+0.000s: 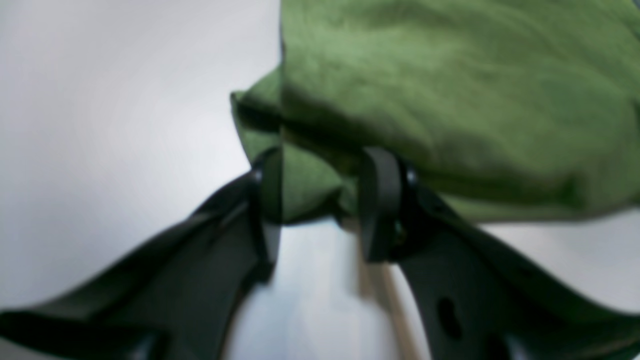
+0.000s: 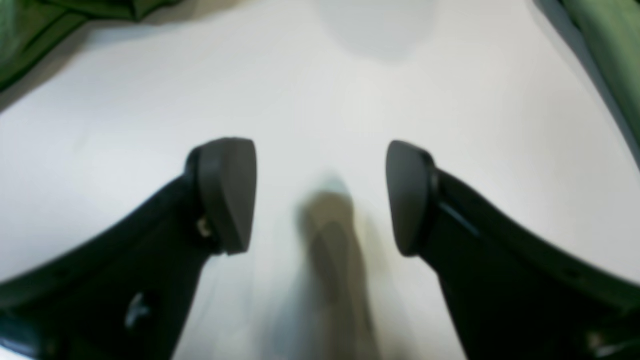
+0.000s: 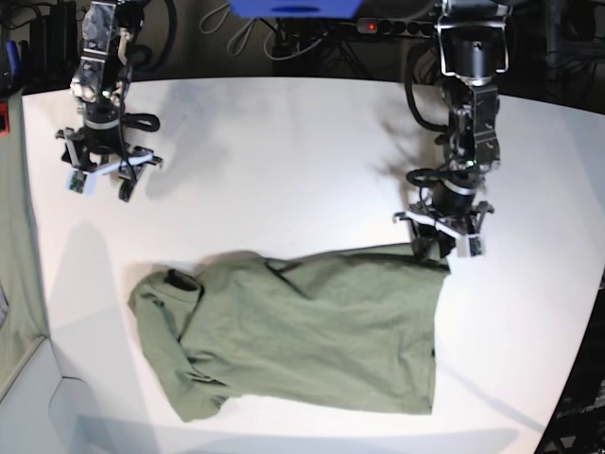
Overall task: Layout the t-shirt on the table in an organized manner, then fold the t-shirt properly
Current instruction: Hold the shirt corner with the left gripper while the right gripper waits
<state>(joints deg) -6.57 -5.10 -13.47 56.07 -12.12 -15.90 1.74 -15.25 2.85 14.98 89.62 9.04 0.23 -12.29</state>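
Observation:
The olive-green t-shirt (image 3: 302, 331) lies partly spread on the white table (image 3: 284, 151), collar (image 3: 180, 281) to the left, with its left side bunched. My left gripper (image 3: 437, 248) is at the shirt's upper right corner. In the left wrist view this gripper (image 1: 320, 195) is closing on a fold of the t-shirt (image 1: 450, 100) just above the table (image 1: 100, 125). My right gripper (image 3: 99, 180) is open and empty, far from the shirt at the back left. In the right wrist view it (image 2: 317, 195) is over bare table (image 2: 320, 75), with a bit of t-shirt (image 2: 30, 30) at top left.
A green cloth strip (image 3: 14, 246) hangs beyond the table's left edge, also in the right wrist view (image 2: 615, 50). Cables and a power strip (image 3: 378, 24) lie behind the table. The table's curved edge runs down the right (image 3: 591, 312).

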